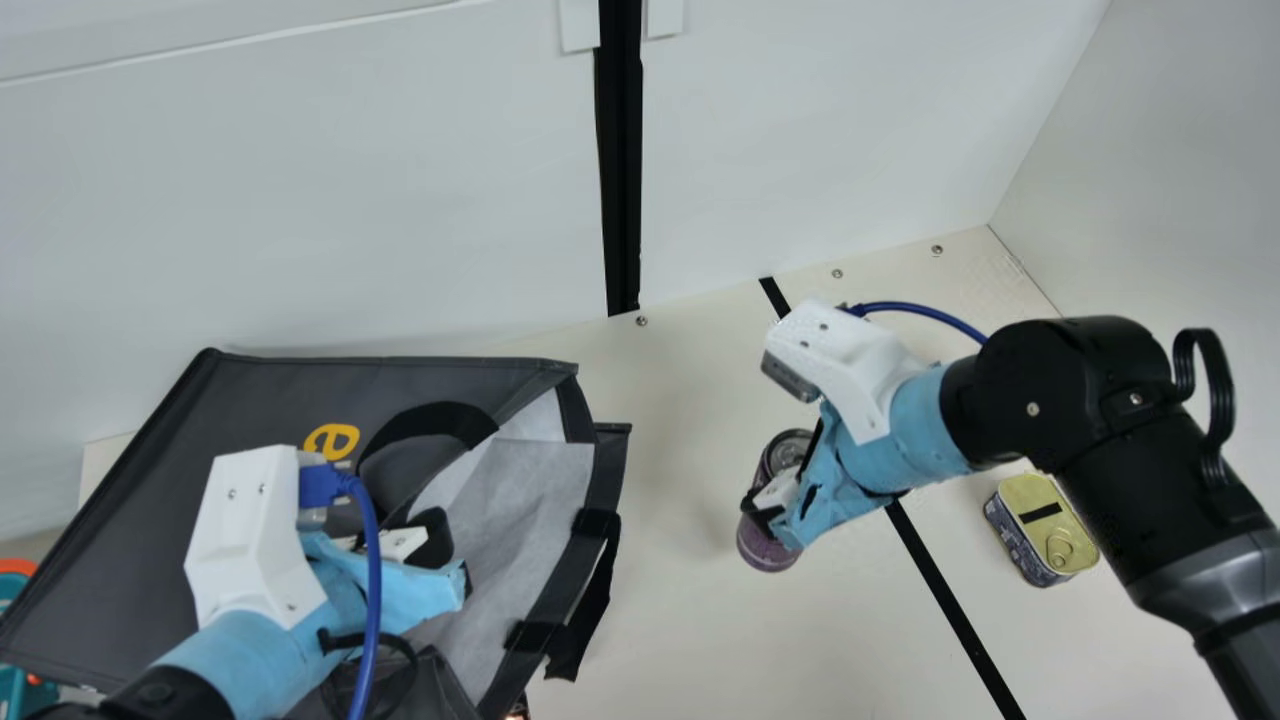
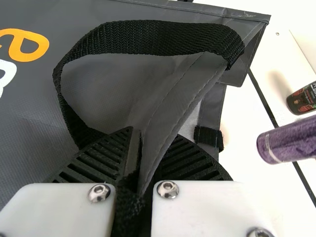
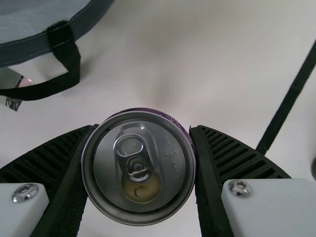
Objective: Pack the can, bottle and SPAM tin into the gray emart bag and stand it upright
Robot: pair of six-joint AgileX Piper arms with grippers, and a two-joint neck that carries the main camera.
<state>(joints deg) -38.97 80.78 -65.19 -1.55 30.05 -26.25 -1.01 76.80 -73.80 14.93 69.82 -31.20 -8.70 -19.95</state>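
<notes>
1. Left claw (image 1: 447,560) pinches the rim of the gray bag (image 1: 140,510), which lies on its side on the worktop (image 1: 680,640).
2. Right claw (image 1: 768,510) grips the can (image 1: 767,548), outside the bag's open mouth.
3. Bottle (image 2: 302,99): well apart from the bag.
4. Tin (image 1: 1046,528): farther from the bag than the can.

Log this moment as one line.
left gripper: clamped on gray bag edge; right gripper: gripping purple can, outside bag; bag: on its side; SPAM tin: on table
</notes>
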